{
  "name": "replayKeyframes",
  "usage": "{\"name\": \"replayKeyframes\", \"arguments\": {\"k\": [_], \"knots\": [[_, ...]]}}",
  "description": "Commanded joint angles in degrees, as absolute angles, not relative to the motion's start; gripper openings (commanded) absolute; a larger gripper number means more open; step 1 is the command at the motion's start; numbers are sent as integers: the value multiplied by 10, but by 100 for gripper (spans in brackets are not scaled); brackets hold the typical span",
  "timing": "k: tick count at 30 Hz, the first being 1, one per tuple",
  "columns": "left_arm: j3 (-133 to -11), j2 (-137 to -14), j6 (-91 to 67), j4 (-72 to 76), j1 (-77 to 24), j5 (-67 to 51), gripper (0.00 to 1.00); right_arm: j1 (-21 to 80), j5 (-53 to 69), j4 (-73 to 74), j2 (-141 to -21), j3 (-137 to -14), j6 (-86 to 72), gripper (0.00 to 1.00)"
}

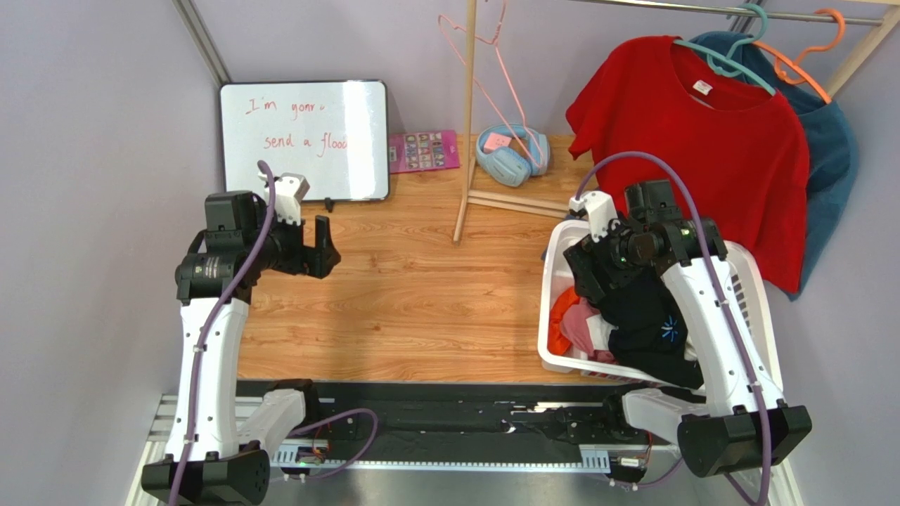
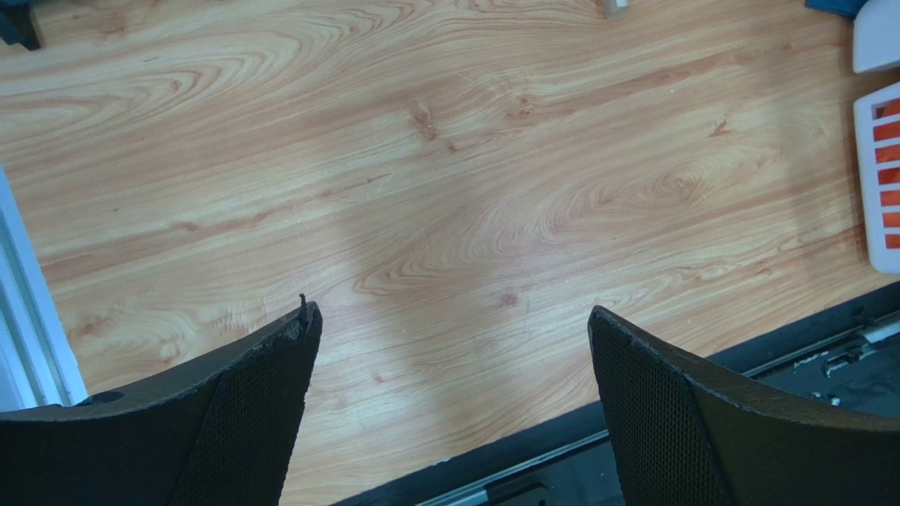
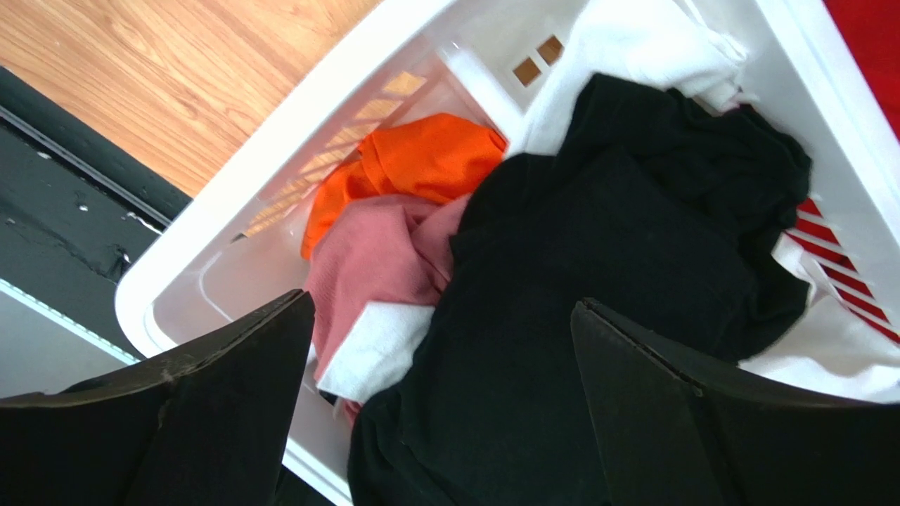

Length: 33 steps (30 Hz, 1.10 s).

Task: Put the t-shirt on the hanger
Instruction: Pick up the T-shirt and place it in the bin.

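high overview, two downward wrist close-ups

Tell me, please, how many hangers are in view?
3: a pink hanger on the wooden stand, a teal hanger in the red shirt, an orange hanger in the blue shirt behind it. The basket may hide more.

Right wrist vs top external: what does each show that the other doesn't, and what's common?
Right wrist only: the right gripper with its fingers spread open above the t-shirt, and a white cloth beside it.
Top external only: the hanger on the wooden rack, the whiteboard, the red t-shirt, the left gripper over the table.
Both: the white basket holding the t-shirt, an orange garment and a pink garment.
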State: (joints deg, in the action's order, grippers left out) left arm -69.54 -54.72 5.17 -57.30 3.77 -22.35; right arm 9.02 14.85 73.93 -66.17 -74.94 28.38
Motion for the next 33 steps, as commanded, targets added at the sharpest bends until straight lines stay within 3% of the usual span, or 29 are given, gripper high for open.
{"name": "replayKeyframes", "arguments": {"k": [1,6,15,18,20,21,23,24,26,27,33], "knots": [[-732,-548,86,-577,38,-226,99,39,147,817,-648,-798,349,97],[-734,-554,97,-580,39,-234,99,-53,133,862,-632,-793,436,99],[-726,-557,96,-576,39,-243,99,-59,86,785,-620,-663,450,97],[-722,-547,98,-575,39,-240,99,-59,85,766,-623,-631,450,87],[-719,-541,101,-576,39,-238,99,-59,84,767,-624,-634,450,69],[-715,-537,102,-576,39,-240,99,-59,85,770,-622,-639,450,52],[-711,-533,102,-575,38,-248,99,-59,91,773,-615,-656,448,35],[-708,-532,100,-572,39,-249,99,-59,97,784,-613,-681,447,19],[-708,-532,102,-572,39,-251,99,-59,119,798,-609,-711,445,5],[-708,-533,101,-571,39,-250,99,-59,132,810,-610,-753,440,0],[-728,-539,96,-563,39,-257,99,-59,213,835,-633,-907,418,0]]}}
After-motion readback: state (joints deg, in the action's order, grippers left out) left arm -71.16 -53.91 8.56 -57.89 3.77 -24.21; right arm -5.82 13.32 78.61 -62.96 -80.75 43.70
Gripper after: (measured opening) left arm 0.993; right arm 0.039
